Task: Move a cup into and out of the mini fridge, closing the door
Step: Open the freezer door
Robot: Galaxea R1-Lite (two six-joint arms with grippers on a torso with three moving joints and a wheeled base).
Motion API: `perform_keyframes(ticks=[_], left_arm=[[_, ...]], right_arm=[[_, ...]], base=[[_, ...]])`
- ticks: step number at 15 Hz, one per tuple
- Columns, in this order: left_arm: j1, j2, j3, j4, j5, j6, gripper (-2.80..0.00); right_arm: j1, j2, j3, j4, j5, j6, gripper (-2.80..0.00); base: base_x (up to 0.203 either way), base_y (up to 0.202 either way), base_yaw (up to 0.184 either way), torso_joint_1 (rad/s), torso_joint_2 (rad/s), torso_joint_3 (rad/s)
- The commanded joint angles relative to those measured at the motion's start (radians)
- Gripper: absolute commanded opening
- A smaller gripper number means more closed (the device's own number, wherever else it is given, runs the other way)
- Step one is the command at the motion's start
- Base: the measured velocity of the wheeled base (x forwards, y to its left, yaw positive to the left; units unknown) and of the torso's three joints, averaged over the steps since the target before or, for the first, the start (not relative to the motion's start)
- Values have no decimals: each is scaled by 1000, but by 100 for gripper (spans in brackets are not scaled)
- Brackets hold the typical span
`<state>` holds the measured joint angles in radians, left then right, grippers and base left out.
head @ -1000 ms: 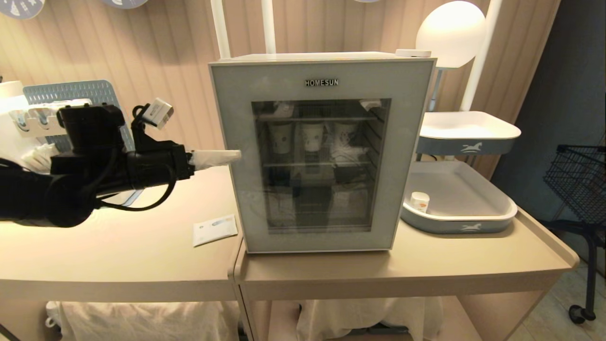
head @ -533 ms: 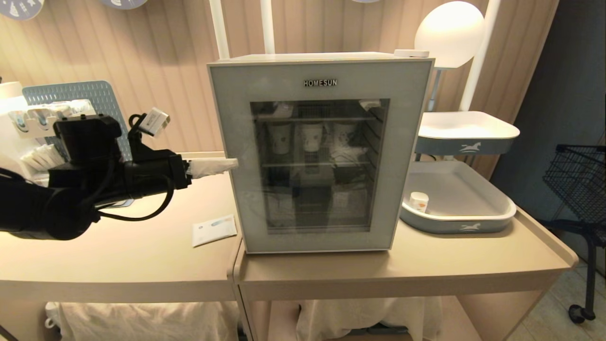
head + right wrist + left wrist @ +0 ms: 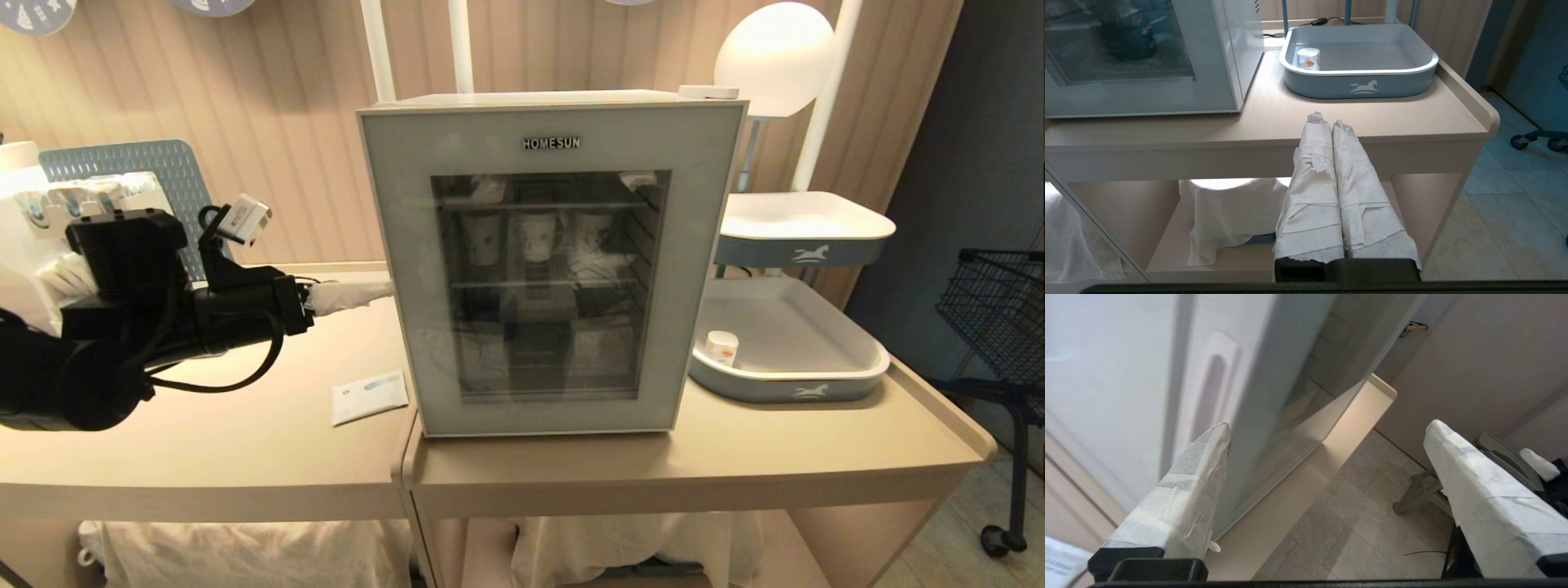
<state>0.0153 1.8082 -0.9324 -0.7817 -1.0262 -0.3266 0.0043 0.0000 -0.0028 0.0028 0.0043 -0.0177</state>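
Observation:
The mini fridge (image 3: 539,98) stands on the table with its door (image 3: 702,269) shut. The cup (image 3: 722,347), a small white pot with an orange mark, sits upright in the grey tray (image 3: 849,382) to the fridge's right. The right wrist view shows the cup (image 3: 1308,58) and the tray (image 3: 1363,83) too. My left gripper (image 3: 380,291) is level at the fridge's left side, open and empty. In the left wrist view, the left gripper (image 3: 1329,430) has one finger beside the recessed door handle (image 3: 1208,396). My right gripper (image 3: 1329,118) hangs shut and empty before the table's front edge.
Paper cups (image 3: 539,235) stand on the fridge's lower wire shelf. A paper packet (image 3: 369,396) lies on the table left of the fridge. A second tray (image 3: 804,224) is raised at the back right under a globe lamp. A wire basket cart (image 3: 1000,310) stands far right.
My left arm has drawn back to the left and slightly down; its fingertip no longer overlaps the door's left edge. The gripper stays open. Door and cup have not moved.

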Motion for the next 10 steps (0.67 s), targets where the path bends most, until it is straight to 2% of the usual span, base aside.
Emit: perform_keyframes(ticks=[1, 10], left_arm=[[0, 35, -16, -4, -6, -2, 0], [-64, 146, -49, -90, 24, -3, 0]], right_arm=[[0, 2, 0, 0, 0, -1, -280], [0, 2, 1, 0, 0, 0, -280]], base=[[0, 0, 0, 0, 0, 0], [0, 0, 0, 0, 0, 0]])
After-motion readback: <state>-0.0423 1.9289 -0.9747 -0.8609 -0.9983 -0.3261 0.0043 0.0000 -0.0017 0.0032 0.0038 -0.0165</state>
